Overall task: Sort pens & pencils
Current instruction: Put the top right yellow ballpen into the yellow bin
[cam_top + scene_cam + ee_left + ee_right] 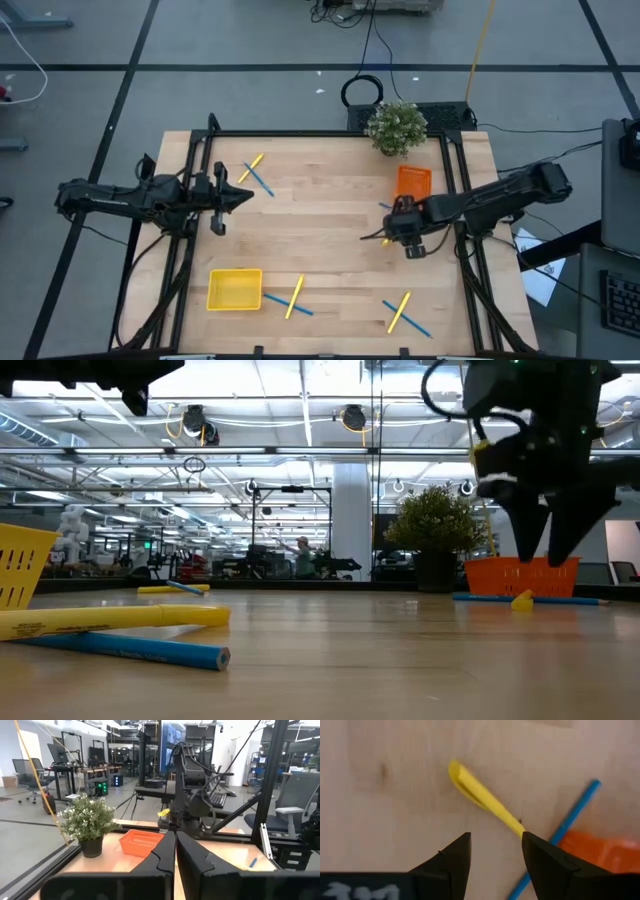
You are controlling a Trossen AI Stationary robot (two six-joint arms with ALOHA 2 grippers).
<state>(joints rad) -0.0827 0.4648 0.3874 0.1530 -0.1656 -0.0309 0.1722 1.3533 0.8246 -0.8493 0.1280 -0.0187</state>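
R tool (493, 851) is down over the bench (330, 215) just by the orange tray (413, 181), fingers apart w/ a gap, holding nothing; a yellow stick (485, 800) lies on the wood under it, one end near a fingertip, a blue stick (565, 827) beside it. L tool (175, 851) hangs over the bench's left side, fingers pressed together, empty. Other sticks in crossed yellow/blue pairs: one near the L tool (256, 175), one by the yellow tray (234, 289), one at the front right (402, 313).
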